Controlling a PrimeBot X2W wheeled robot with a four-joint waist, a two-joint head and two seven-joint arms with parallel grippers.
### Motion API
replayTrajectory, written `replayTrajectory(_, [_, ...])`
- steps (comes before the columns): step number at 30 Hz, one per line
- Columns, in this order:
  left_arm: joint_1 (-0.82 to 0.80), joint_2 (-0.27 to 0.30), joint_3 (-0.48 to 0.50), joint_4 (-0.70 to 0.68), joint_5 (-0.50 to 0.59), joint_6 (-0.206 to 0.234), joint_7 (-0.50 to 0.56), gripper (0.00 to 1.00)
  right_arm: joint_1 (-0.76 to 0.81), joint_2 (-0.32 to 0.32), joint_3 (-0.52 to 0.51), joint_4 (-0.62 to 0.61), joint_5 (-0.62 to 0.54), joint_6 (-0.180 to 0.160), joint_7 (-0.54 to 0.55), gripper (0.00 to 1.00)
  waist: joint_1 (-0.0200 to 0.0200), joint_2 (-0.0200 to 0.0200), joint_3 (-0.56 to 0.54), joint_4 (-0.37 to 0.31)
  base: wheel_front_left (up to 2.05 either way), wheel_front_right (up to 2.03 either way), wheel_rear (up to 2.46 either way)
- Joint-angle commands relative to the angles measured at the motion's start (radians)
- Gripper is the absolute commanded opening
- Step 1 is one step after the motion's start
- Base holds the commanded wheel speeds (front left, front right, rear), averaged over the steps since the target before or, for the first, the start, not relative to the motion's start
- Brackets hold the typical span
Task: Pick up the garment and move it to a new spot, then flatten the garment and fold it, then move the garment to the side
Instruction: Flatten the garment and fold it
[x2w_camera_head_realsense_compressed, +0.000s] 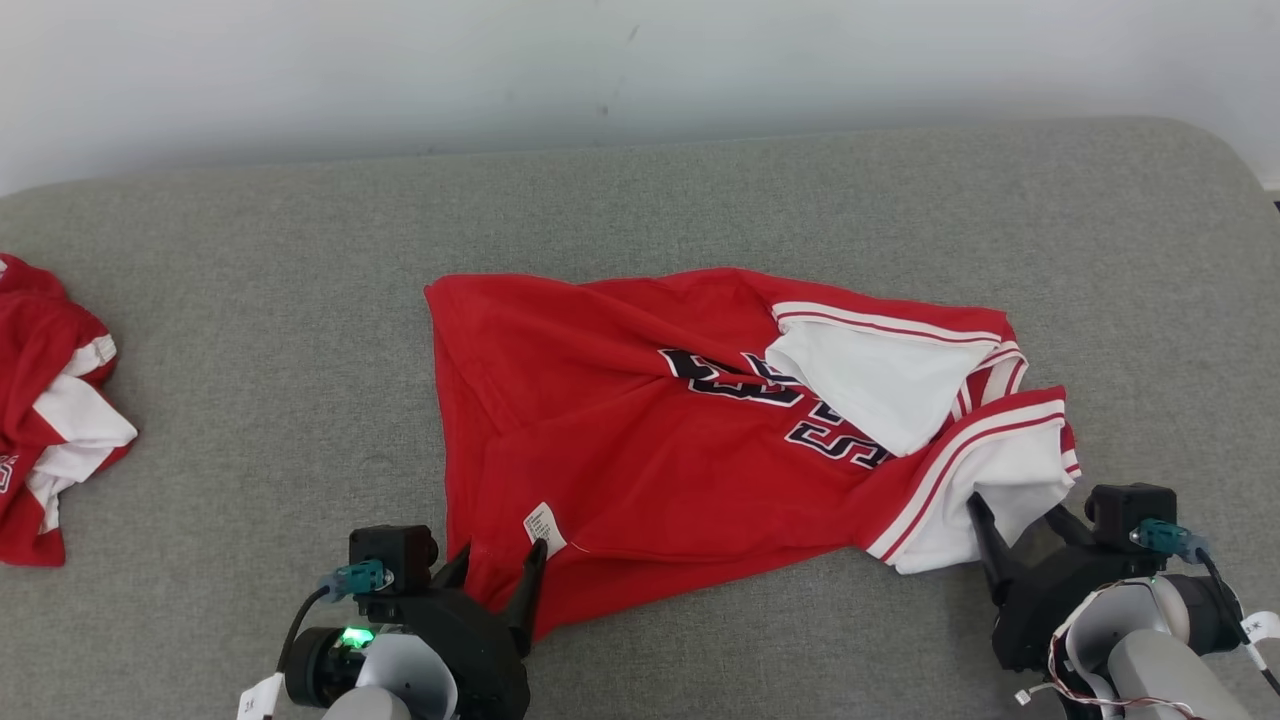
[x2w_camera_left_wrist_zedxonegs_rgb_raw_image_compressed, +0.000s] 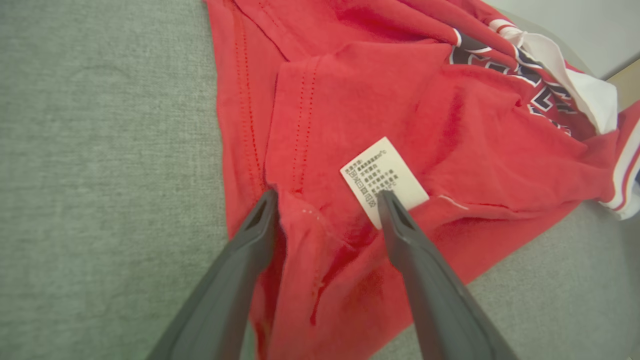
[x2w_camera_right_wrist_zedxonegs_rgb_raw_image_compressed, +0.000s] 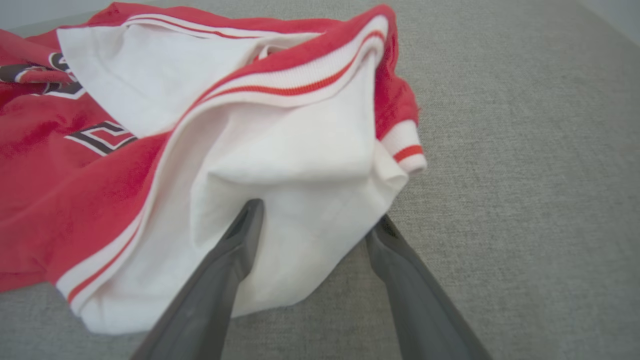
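Two grippers, fingers spread, bracket the garment (x2w_camera_head_realsense_compressed: 640, 440), which lies rumpled mid-frame on the grey cushion (x2w_camera_head_realsense_compressed: 250, 330). The left gripper (x2w_camera_left_wrist_zedxonegs_rgb_raw_image_compressed: 327, 195) straddles the red hem by the care label (x2w_camera_left_wrist_zedxonegs_rgb_raw_image_compressed: 384, 181); the right gripper (x2w_camera_right_wrist_zedxonegs_rgb_raw_image_compressed: 317, 212) straddles a white sleeve fold. The cloth looks soft, light and limp, so pinch those edges. Another red garment (x2w_camera_head_realsense_compressed: 50, 410) lies far left, well apart.

Lighting: bright, even and diffuse, from overhead. Shadows are faint: a soft, narrow band lies under the near hem of the garment (x2w_camera_head_realsense_compressed: 620, 450). Its white panels read close to overexposed in the right wrist view. Head view is sharp across the garment. Both wrist views bow outward away from the garment; the left gripper (x2w_camera_left_wrist_zedxonegs_rgb_raw_image_compressed: 327, 195) and right gripper (x2w_camera_right_wrist_zedxonegs_rgb_raw_image_compressed: 317, 212) turn soft close to the lens.
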Motion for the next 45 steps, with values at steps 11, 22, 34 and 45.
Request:
replayTrajectory(11, [-0.003, 0.013, 0.001, 0.003, -0.023, 0.007, -0.01, 1.0, 0.032, -0.027, 0.103, -0.043, 0.053, 0.001, -0.022, 0.99, 0.0, -0.0001, -0.016, -0.004, 0.0, 0.0, 0.0])
replayTrajectory(22, [0.012, 0.012, -0.011, 0.003, -0.03, 0.011, -0.011, 1.0, 0.063, -0.036, 0.158, -0.12, 0.06, 0.001, 0.011, 0.98, 0.0, -0.0001, -0.028, 0.0, 0.0, 0.0, 0.0])
replayTrajectory(34, [0.019, 0.02, -0.012, -0.003, -0.041, 0.021, -0.013, 1.0, 0.106, -0.046, 0.08, -0.223, 0.026, 0.001, 0.029, 0.95, 0.0, -0.0001, -0.031, -0.006, 0.0, 0.0, 0.0])
replayTrajectory(45, [-0.009, 0.02, -0.027, 0.003, -0.047, 0.022, -0.008, 1.0, 0.145, -0.02, 0.017, -0.276, -0.01, 0.001, 0.067, 0.93, 0.0, -0.0001, -0.036, -0.009, 0.0, 0.0, 0.0])
